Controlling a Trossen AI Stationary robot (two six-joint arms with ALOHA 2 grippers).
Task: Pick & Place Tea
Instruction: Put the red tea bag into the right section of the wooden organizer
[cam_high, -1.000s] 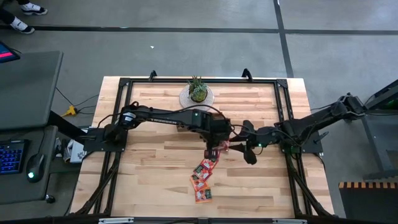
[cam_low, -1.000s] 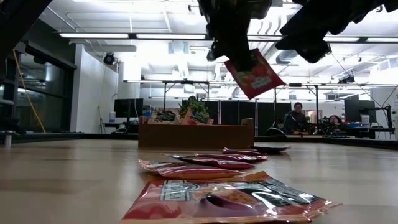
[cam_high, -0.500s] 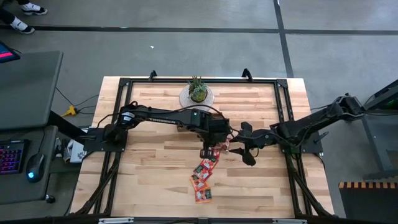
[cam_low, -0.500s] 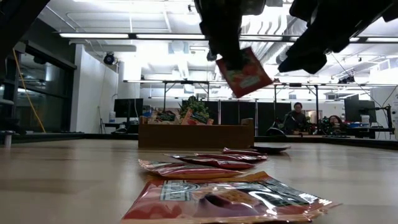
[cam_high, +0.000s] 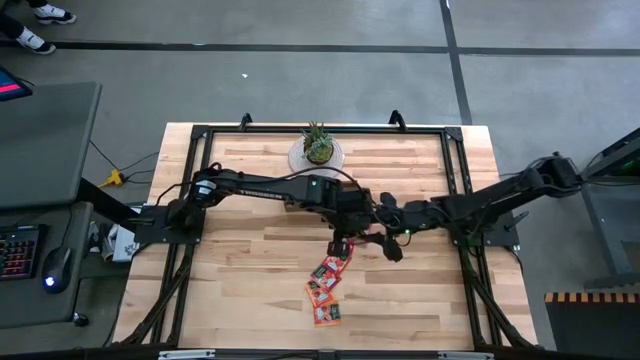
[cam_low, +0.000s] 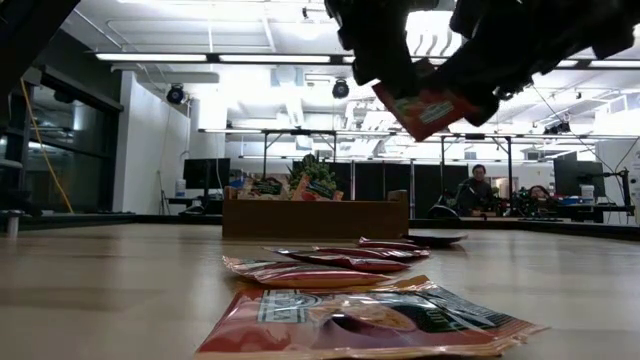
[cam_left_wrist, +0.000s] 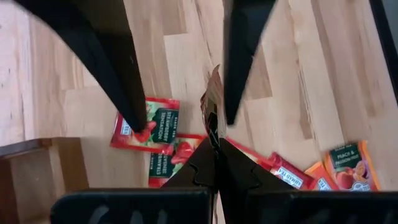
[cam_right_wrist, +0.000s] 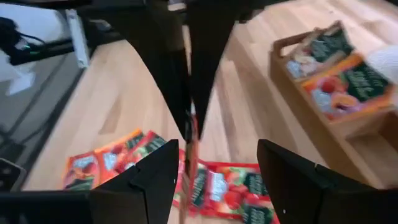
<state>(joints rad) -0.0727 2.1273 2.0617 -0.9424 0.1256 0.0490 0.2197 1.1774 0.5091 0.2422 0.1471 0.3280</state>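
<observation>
Since the earlier frame the right gripper (cam_high: 385, 238), fingers spread, has closed in around the sachet (cam_low: 428, 104) pinched mid-air by the left gripper (cam_high: 345, 232). A clean handover probably needs the right fingers clamped before the left lets go.

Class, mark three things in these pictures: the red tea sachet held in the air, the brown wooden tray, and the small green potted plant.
Red tea sachet (cam_low: 428, 108): low view, middle of its red face.
Brown wooden tray (cam_low: 315, 218): low view, front wall.
Green potted plant (cam_high: 318, 144): high view, leafy top.
</observation>
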